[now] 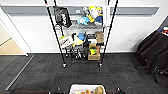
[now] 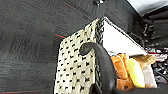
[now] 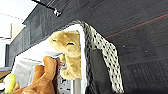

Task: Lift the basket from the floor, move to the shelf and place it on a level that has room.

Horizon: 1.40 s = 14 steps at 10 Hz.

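The rectangular cream chunky-woven basket [image 1: 85,89] with a dark braided rim and white fabric lining sits at the near edge of the head view, directly in front of the robot and well apart from the rack. It lies over the dark grey carpet-tile floor [image 1: 37,72]; whether it touches the floor cannot be determined. Inside it lie soft toys — a tan plush animal [image 3: 67,55], an orange plush figure [image 2: 120,66] and a yellow-green item [image 2: 136,72].

The tall narrow black wire rack [image 1: 82,35] on small caster wheels stands against the white wall, its tiers loaded with toys, a dark bag and brown cardboard boxes [image 1: 96,47].

In the left wrist view, a dark curved part of the robot lies over the basket's braided rim. Left hand: closed on the basket's rim. Right hand: grip state cannot be determined.

A black chair [image 1: 155,52] stands to the right.
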### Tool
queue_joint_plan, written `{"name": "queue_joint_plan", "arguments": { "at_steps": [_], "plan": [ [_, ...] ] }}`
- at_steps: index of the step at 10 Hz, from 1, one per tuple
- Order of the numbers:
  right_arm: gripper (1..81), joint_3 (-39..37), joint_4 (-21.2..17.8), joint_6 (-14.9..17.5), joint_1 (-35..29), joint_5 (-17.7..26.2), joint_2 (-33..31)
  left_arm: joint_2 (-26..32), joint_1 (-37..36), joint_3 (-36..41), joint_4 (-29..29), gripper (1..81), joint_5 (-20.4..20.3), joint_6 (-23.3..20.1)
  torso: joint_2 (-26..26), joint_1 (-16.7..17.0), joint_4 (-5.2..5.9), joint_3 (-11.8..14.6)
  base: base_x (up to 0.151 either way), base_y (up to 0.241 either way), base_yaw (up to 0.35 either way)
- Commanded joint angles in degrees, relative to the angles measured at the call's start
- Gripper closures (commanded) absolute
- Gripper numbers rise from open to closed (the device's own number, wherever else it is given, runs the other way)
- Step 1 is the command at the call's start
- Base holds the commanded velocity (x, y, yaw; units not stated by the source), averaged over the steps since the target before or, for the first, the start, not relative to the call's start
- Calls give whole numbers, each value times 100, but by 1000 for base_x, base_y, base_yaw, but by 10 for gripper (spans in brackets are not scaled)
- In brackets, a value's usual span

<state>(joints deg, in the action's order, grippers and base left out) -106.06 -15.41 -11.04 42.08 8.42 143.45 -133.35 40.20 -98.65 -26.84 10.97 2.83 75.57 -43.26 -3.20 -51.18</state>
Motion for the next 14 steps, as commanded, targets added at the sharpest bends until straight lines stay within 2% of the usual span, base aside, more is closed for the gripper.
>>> {"name": "queue_joint_plan", "arguments": {
  "at_steps": [1, 3, 4, 8, 10, 14],
  "plan": [
    [811, 402, -147, -38, -643, -60, -648, 511, -649, 231, -67, 811, 151, -19, -562, 363, 0, 294, 0, 0, 0],
    [811, 517, -147, -38, -660, -60, -691, 502, -641, 258, -75, 811, 151, -19, -964, 627, 0, 437, 0, 0, 0],
    [811, 587, -147, -38, -670, -60, -727, 528, -640, 267, -75, 811, 151, -28, -1139, 741, 0, 247, 0, 0, 0],
    [811, 991, -190, -91, -915, -60, -938, 546, -860, 521, -93, 811, 159, -19, -1915, 1248, 0, 345, 0, 0, 0],
    [811, 1254, -243, -100, -1048, -60, -1060, 564, -1045, 811, -102, 811, 160, -11, -2302, 1499, 0, 695, 0, 0, 0],
    [811, 1440, -243, -108, -1012, -60, -1228, 590, -1054, 891, -102, 811, 230, -19, -2999, 1939, 0, 1030, 0, 0, 0]
  ]
}}
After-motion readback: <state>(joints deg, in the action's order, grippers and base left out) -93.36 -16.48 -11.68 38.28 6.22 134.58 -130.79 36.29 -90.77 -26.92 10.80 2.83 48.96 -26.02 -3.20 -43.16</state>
